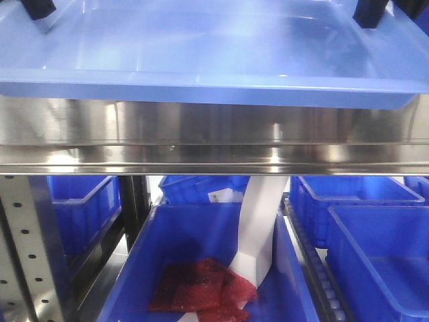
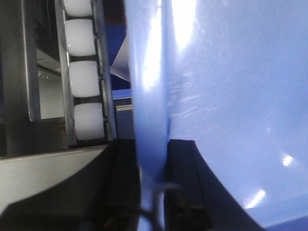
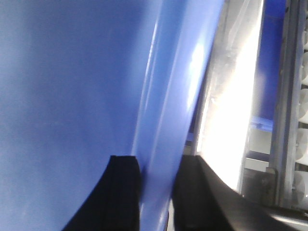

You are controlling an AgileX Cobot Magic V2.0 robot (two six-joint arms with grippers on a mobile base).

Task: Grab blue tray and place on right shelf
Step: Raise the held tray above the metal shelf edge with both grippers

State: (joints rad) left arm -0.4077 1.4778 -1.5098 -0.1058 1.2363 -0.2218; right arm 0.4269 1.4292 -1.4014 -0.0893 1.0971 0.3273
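Note:
The light-blue tray (image 1: 201, 60) fills the top of the front view, level, just above the shiny steel front rail of the right shelf (image 1: 214, 144). My left gripper (image 1: 39, 9) is shut on the tray's left rim (image 2: 149, 96), one black finger (image 2: 120, 183) on each side of the wall. My right gripper (image 1: 371, 12) is shut on the tray's right rim (image 3: 163, 110), its fingers (image 3: 126, 192) pinching the wall. Whether the tray rests on the shelf or hangs just over it is hidden.
Deep dark-blue bins (image 1: 375, 248) stand on the level below; the middle one (image 1: 201, 255) holds a red bag and a white chute (image 1: 258, 228). A perforated grey upright (image 1: 27, 248) stands at left. White rollers (image 2: 84, 77) run beside the tray's left edge.

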